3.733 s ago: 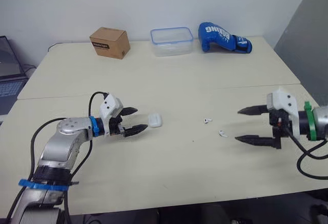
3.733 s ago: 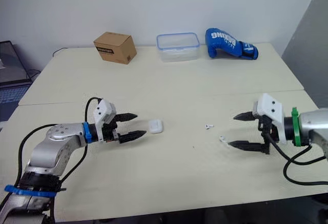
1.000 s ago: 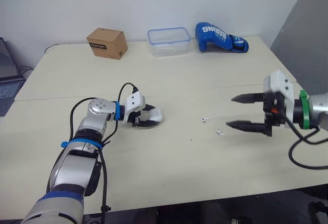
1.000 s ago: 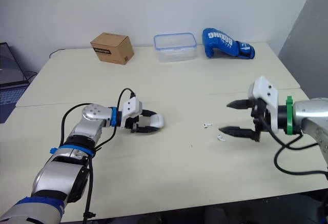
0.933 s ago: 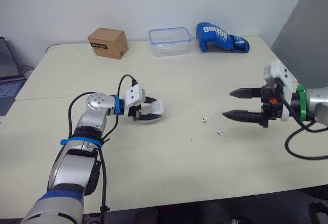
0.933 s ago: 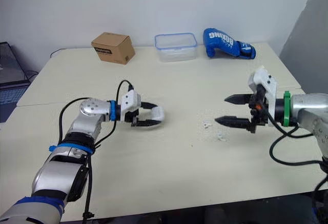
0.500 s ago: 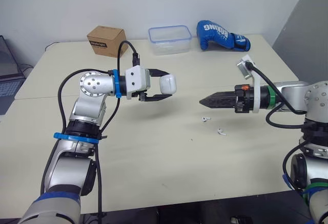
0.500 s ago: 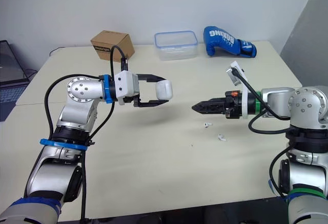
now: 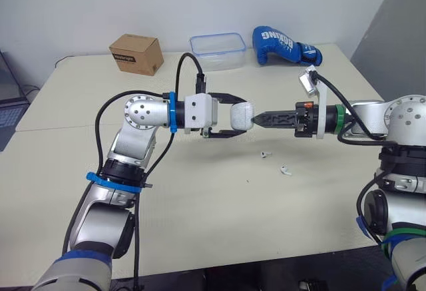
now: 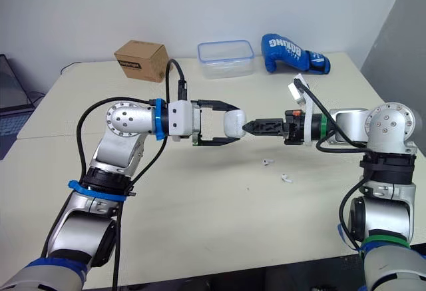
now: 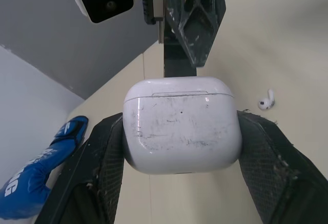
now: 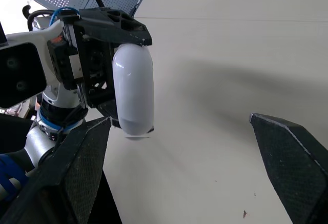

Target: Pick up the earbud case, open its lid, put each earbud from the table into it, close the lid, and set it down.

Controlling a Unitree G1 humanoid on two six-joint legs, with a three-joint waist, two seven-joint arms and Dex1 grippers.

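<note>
My left gripper [image 9: 237,116] is shut on the white earbud case [image 9: 242,114], holding it in the air above the table's middle. In the left wrist view the case [image 11: 182,126] sits between both fingers, lid shut, its lid end facing away from the wrist. My right gripper [image 9: 259,118] points straight at the case from the right, its tips just at the case's right side. The right wrist view shows its fingers spread wide, with the case [image 12: 133,88] ahead of them. Two white earbuds [image 9: 266,154] [image 9: 286,170] lie on the table below the right gripper.
Along the far edge of the cream table [image 9: 200,198] stand a cardboard box [image 9: 136,53], a clear plastic container [image 9: 216,42] and a blue boxing glove [image 9: 285,44]. A laptop [image 9: 5,94] sits off the left edge.
My left gripper has lifted the case off the table and carried it right, toward the middle. My right gripper has turned on its side and moved left up to the case.
</note>
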